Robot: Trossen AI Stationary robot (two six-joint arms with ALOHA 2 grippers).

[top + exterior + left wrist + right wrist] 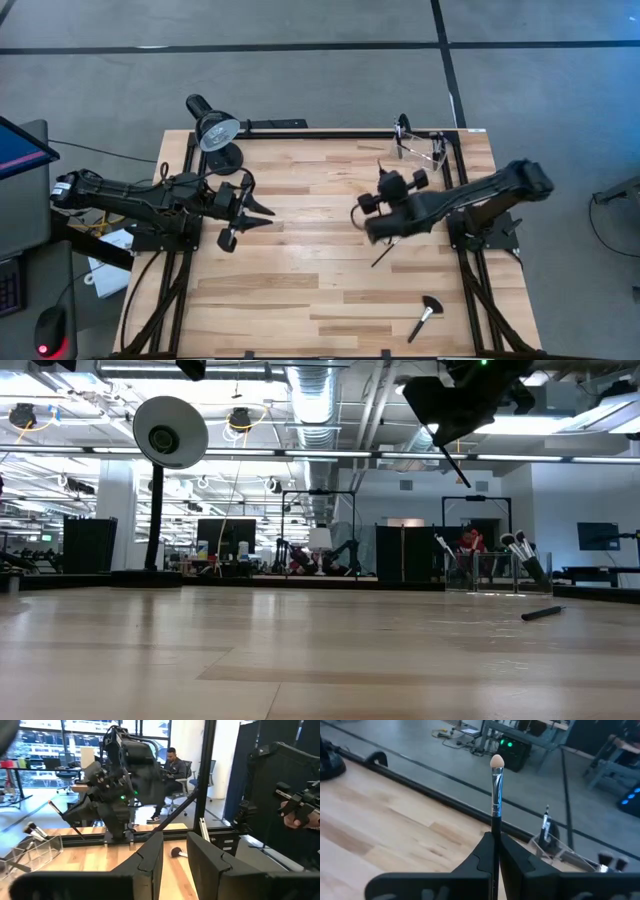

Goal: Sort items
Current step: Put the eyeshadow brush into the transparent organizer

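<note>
Fingers (485, 860) of our right arm were clamped on a slim brush (496, 795) held above the worktop (300, 260), so we judged the carry under way, needing a move toward the clear container (425, 148) at the far right corner.

Fan brush (427, 317) bristles too small to tell, clear container (560, 851) contents blurred and partly cut off

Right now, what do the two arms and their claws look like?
Both are matte black, jointed arms with chunky motor housings. The left claw ends in two pointed, tapering fingers; the right claw has flat angular ones. Black cables loop along the left arm, and a green indicator light shows on the right arm.
</note>
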